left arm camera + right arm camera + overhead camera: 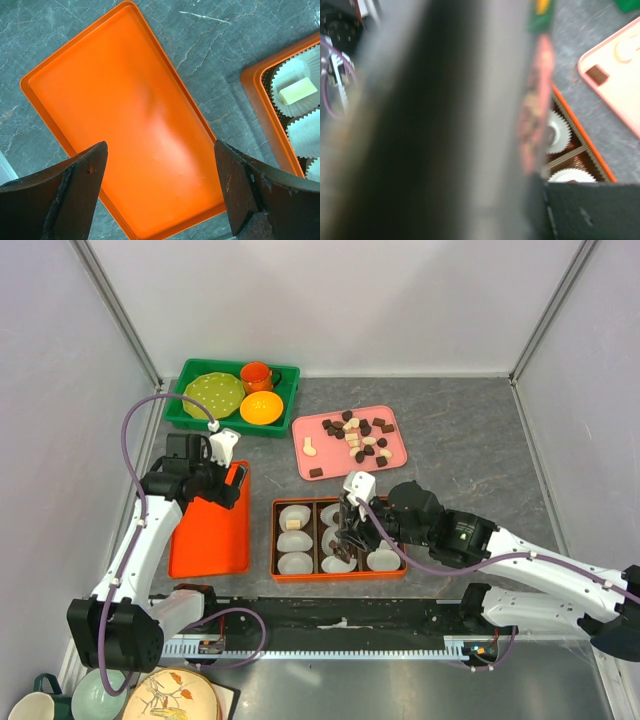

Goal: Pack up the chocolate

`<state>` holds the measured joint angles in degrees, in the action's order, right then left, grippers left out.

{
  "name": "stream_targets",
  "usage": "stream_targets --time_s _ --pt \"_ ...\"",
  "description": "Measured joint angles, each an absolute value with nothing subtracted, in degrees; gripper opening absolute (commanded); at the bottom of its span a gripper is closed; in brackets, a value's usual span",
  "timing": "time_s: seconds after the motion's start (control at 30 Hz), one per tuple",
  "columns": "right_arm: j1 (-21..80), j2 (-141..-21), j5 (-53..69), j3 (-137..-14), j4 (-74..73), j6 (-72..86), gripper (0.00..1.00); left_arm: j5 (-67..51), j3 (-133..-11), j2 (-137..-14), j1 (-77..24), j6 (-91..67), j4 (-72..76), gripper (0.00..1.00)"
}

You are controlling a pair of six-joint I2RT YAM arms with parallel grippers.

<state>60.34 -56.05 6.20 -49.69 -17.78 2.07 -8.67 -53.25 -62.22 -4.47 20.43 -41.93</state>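
grey table point(460, 440): chocolate point(362, 440) on pink tray point(340, 462)

We are seeing the chocolate point(352, 426) lying on a tray point(335, 462) behind the divided box point(274, 540) — a lid point(210, 535) lying left of it, a bin point(195, 418) sitting behind that.

Bare table strip point(288, 490) between pink tray point(335, 465) and box point(275, 540)

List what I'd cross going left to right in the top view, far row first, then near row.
Far row: green bin → pink tray of chocolate. Near row: flat orange tray → orange box with paper cups.
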Motion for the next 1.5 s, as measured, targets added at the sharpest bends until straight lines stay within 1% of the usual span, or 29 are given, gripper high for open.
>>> stream_targets --time_s 0.17,0.23,0.3,0.33,0.4,0.57,0.7,0.77,0.87,1.03,1.13,1.23,1.3,1.4,1.5 --pt "61.3 -57.3 6.7 -47.3 -16.8 2.9 0.22 -8.7 -53.8 -62.2 -4.5 20.4 -41.9 0.94" --pt "61.4 -57.6 6.7 -46.3 -16.4 3.1 0.26 -8.7 -53.9 -62.3 -4.5 20.4 -41.9 0.94" --pt "61.4 -58.0 6.6 -45.5 -15.6 3.3 0.28 -8.7 -53.9 -62.3 -4.5 20.4 -42.0 0.94" --pt "61.4 -58.3 6.5 -45.2 -15.1 3.3 0.33 -8.7 -54.0 -62.3 -4.5 20.4 -42.0 0.94" --pt "61.4 -58.7 6.1 -44.6 -14.0 3.4 0.38 -8.7 -54.0 -62.3 -4.5 20.4 -42.0 0.94" --pt "61.4 -59.2 5.3 -44.3 -12.2 3.6 0.43 -8.7 -54.1 -62.3 -4.5 20.4 -42.1 0.94" --pt "61.4 -59.2 4.8 -44.1 -10.7 3.8 0.45 -8.8 -54.1 -62.3 -4.5 20.4 -42.2 0.94" --pt "61.4 -59.2 4.5 -44.1 -10.4 3.9 0.46 -9.0 -54.1 -62.3 -4.5 20.4 -42.4 0.94" --pt "61.5 -59.2 4.1 -44.1 -10.4 3.8 0.44 -9.1 -54.1 -62.3 -4.5 20.4 -42.5 0.94" --pt "61.6 -58.9 2.5 -44.7 -11.0 3.3 0.36 -9.1 -54.1 -62.3 -4.5 20.4 -43.0 0.94" --pt "61.6 -59.0 -0.6 -47.3 -11.7 2.2 0.33 -9.1 -54.1 -62.3 -4.5 20.4 -43.2 0.94" --pt "61.5 -60.2 -5.5 -51.5 -10.2 0.1 0.34 -9.2 -54.1 -62.3 -4.5 20.4 -43.2 0.94" --pt "60.4 -62.4 -7.9 -54.0 -6.5 -1.8 0.33 -9.2 -54.1 -62.3 -4.5 20.4 -43.2 0.94" --pt "55.6 -67.7 -7.4 -56.9 -0.5 -3.0 0.33 -9.2 -54.1 -62.7 -4.5 20.4 -43.2 0.94" --pt "50.0 -75.9 -6.1 -60.0 5.8 -3.3 0.32 -9.2 -54.1 -63.1 -4.5 20.4 -43.2 0.94"
